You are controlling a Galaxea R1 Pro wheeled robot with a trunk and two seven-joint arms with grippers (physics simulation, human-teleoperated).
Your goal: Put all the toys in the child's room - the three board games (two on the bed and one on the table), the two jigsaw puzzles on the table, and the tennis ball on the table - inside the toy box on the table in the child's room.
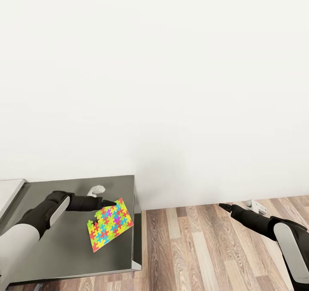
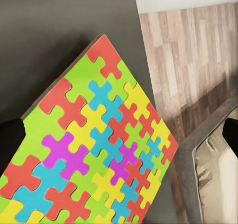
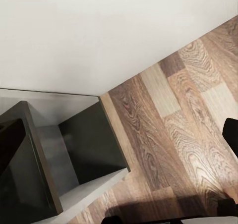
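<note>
In the head view, the left gripper (image 1: 112,203) reached over the dark bench (image 1: 56,196). Its jaws were open above a puzzle (image 1: 110,225). The puzzle was a thin sheet of green, yellow, red, blue and purple pieces. It lay on the bench top, near the right edge. A white bit of the arm (image 1: 96,190) poked up just behind the gripper. The right gripper (image 1: 223,206) was well apart from the bench, out over the wood floor (image 1: 193,248) near the white wall (image 1: 171,89). It held nothing. Its tips were wide apart.

In the left wrist view, the puzzle (image 2: 94,149) was very near the camera. One dark finger (image 2: 10,137) showed over its edge. Past the bench edge was the floor (image 2: 188,55).

In the right wrist view, a dark finger (image 3: 231,135) sat over the floor (image 3: 173,115). The bench end (image 3: 89,140) stood beside the wall (image 3: 99,30).
</note>
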